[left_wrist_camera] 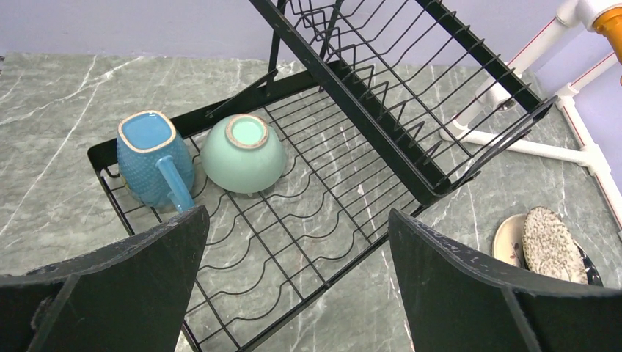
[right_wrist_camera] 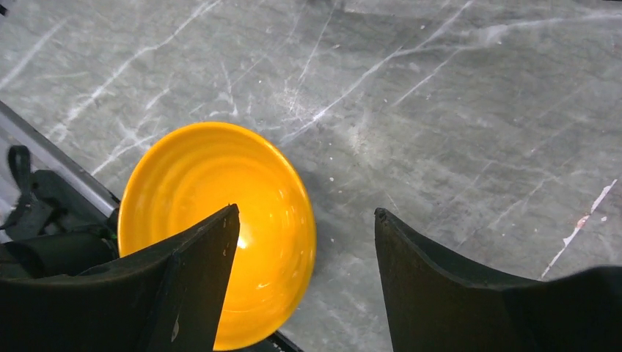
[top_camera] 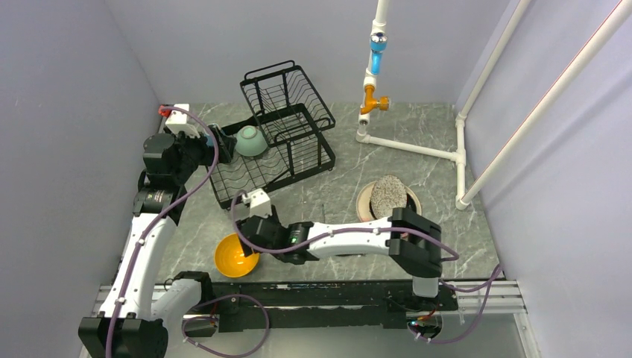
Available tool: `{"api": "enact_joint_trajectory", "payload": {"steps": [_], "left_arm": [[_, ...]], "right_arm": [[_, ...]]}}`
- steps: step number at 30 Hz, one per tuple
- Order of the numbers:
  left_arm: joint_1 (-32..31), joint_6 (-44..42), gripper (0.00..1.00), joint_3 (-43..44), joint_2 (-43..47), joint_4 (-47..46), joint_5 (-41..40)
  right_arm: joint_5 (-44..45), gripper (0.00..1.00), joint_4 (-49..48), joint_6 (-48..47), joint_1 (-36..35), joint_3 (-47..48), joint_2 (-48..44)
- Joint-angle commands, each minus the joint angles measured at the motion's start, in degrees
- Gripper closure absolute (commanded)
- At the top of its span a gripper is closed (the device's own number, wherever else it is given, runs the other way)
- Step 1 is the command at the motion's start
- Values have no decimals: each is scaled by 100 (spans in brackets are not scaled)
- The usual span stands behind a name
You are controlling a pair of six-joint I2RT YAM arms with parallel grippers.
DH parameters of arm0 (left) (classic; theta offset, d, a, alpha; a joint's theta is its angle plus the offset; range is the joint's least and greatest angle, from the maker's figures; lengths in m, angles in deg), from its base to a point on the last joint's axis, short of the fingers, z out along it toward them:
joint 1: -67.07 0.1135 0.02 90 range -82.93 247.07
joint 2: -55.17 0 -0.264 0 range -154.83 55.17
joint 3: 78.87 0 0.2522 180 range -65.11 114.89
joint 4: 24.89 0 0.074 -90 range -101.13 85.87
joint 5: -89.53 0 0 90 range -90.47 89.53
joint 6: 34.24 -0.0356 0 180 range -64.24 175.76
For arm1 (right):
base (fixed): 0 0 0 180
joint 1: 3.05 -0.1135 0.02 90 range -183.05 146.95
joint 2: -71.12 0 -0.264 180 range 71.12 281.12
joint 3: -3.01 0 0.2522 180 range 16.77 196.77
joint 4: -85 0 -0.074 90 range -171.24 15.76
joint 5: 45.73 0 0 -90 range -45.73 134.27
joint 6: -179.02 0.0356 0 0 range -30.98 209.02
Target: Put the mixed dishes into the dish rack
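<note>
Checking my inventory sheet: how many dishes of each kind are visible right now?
Bowls: 2, mint-green bowl, orange bowl
Mugs: 1, blue mug
Plates: 1 clearly visible, cream plate
Total: 4

Two arms, identical build. Left arm (top_camera: 153, 246) and right arm (top_camera: 358, 245): white moulded link shells w/ black cylindrical joint housings (top_camera: 160, 153). One purple cable (top_camera: 216, 153) routed ext. along ea. arm, looping loose near the black base blocks (top_camera: 123, 335). White box-shaped wrist camera module (top_camera: 257, 201) on ea. wrist; small red part at the left unit's end. Left gripper (left_wrist_camera: 297, 214) and right gripper (right_wrist_camera: 306, 211): two matte black wedge fingers (left_wrist_camera: 125, 286) ea., flat inner faces, pale scuffs along edges.
</note>
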Motion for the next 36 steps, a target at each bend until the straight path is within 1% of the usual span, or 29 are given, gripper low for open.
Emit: {"api": "enact_joint_trajectory", "payload": {"steps": [1, 6, 8, 12, 15, 17, 22, 24, 27, 30, 32, 36], "left_arm": [[4, -50, 3, 175, 44, -163, 77], [4, -59, 3, 126, 49, -208, 78], [3, -57, 3, 195, 6, -134, 112], [0, -56, 3, 115, 41, -235, 165], [4, -59, 3, 169, 19, -177, 218], [3, -59, 2, 119, 51, -230, 213], [2, -68, 2, 153, 15, -182, 223], [3, -64, 2, 117, 33, -233, 230], [4, -67, 2, 170, 4, -188, 275], [3, -55, 2, 128, 17, -240, 303], [4, -67, 2, 137, 2, -230, 280], [4, -42, 3, 156, -35, -277, 452]], "right_arm": [[563, 32, 565, -381, -185, 623, 417], [725, 40, 912, -526, -281, 1019, 732], [800, 41, 882, -606, -333, 1035, 793], [813, 48, 1055, -694, -364, 1228, 939], [750, 52, 970, -752, -386, 1218, 993], [733, 56, 1048, -790, -394, 1304, 1041], [665, 62, 937, -845, -396, 1261, 1077], [713, 65, 1082, -839, -396, 1372, 1123], [752, 73, 1024, -834, -397, 1350, 1090], [823, 75, 1050, -863, -394, 1361, 1040], [883, 79, 1078, -851, -400, 1371, 964], [1030, 89, 978, -847, -406, 1296, 804]]}}
